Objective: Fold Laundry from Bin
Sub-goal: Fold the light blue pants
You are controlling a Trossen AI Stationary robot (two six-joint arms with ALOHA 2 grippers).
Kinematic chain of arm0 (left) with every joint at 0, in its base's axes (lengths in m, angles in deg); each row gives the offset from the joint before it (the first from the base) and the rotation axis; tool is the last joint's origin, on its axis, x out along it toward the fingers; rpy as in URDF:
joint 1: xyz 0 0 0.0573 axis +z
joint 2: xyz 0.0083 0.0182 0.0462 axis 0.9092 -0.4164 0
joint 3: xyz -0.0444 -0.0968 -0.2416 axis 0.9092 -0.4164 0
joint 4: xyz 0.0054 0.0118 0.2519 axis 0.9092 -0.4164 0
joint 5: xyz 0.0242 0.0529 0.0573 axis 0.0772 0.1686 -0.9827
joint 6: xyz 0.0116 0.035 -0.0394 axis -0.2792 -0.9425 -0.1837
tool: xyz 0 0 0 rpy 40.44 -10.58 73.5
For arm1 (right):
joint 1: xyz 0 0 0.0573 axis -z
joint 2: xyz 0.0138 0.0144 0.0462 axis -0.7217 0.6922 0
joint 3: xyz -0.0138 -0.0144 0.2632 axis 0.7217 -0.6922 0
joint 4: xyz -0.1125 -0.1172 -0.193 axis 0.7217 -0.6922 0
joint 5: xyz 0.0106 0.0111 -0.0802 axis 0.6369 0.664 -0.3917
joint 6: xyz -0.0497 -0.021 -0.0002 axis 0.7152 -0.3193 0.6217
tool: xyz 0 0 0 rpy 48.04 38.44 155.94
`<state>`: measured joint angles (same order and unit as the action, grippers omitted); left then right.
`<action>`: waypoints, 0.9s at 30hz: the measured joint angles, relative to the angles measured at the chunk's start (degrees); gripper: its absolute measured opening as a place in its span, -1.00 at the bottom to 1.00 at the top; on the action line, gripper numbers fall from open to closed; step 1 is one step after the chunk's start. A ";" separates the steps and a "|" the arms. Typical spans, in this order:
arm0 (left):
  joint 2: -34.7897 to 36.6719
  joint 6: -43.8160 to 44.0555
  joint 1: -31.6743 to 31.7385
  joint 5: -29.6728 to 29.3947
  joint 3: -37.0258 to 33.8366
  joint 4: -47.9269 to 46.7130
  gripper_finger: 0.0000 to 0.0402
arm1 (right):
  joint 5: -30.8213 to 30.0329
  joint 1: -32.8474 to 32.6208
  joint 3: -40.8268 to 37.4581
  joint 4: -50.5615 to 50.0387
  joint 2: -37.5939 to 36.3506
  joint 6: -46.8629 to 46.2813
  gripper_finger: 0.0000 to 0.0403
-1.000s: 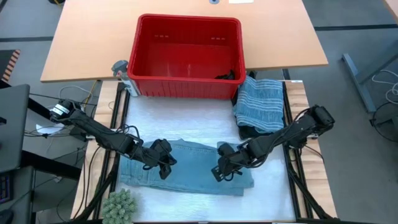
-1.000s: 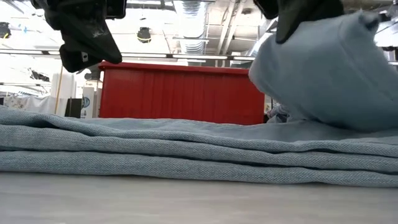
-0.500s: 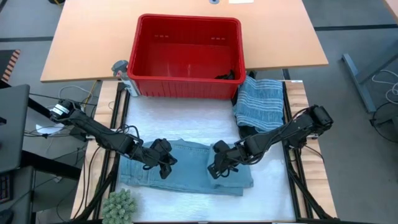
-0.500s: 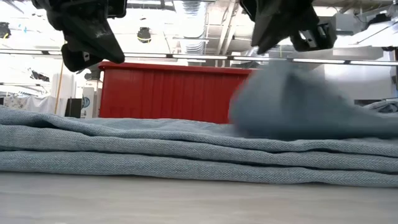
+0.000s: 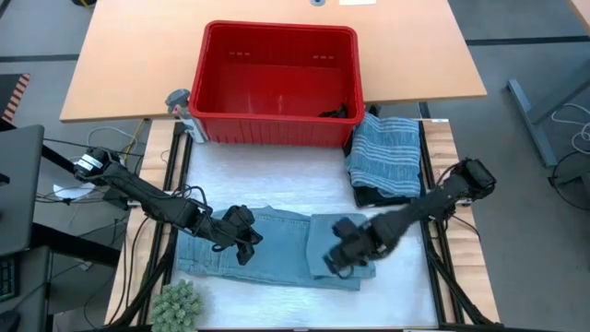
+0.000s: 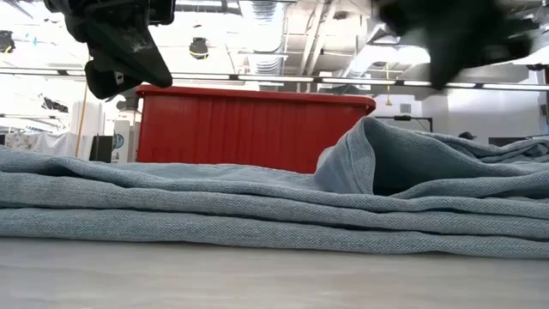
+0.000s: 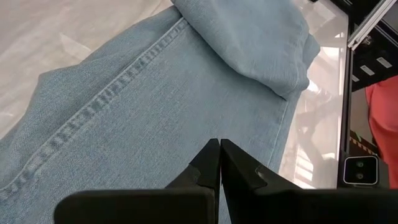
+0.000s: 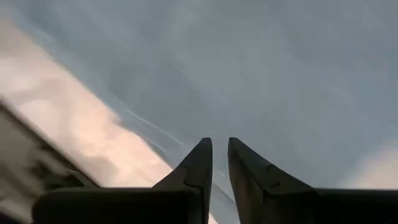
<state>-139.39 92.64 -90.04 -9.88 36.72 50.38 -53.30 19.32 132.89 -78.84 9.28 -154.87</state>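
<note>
under the right claw (image 5: 343, 261) lies the light blue laundry (image 5: 277, 249).

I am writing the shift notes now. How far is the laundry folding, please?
Done: a striped garment lies folded right of the red bin, on top of a dark one. In hand: light blue jeans lie partly folded on the table; the right gripper, fingers slightly apart, hangs over the folded-in end holding nothing, and the left gripper is shut well above the cloth. Left: finishing the jeans, plus a dark item in the bin.
</note>
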 joint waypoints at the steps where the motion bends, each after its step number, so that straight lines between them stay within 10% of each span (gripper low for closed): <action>1: 0.00 0.00 0.00 0.00 0.00 -0.02 -1.00 | -0.15 -1.40 0.00 -2.64 0.00 -2.52 -0.60; 15: 0.00 -1.04 0.00 0.92 0.01 0.12 -1.00 | 5.57 -18.30 -3.46 -20.17 -0.89 -37.45 0.52; 27: 0.00 -0.52 0.00 1.62 0.00 0.17 -1.00 | -1.66 -18.18 -23.33 7.40 -6.24 -46.06 0.58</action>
<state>-139.39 92.12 -90.04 -8.26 36.72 50.56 -54.96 1.14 109.56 -71.44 3.04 -200.93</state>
